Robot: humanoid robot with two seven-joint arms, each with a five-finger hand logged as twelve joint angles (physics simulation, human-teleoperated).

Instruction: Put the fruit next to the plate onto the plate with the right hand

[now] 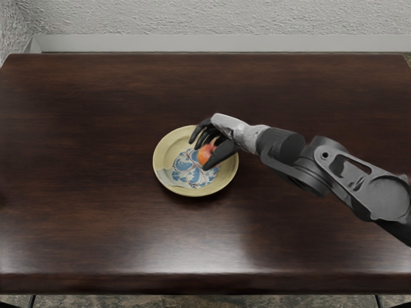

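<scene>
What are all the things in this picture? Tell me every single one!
table: one, dark brown wood, fills most of the view
plate: one, tan with a blue pattern, near the middle of the table
fruit: one, orange-red, over the plate inside the fingers; whether it touches the plate cannot be told
wall: one, pale grey and rough, behind the table's far edge
right arm: one, grey and black, comes in from the right edge
right hand: one, black fingers with a grey back, curled round the fruit above the plate
</scene>
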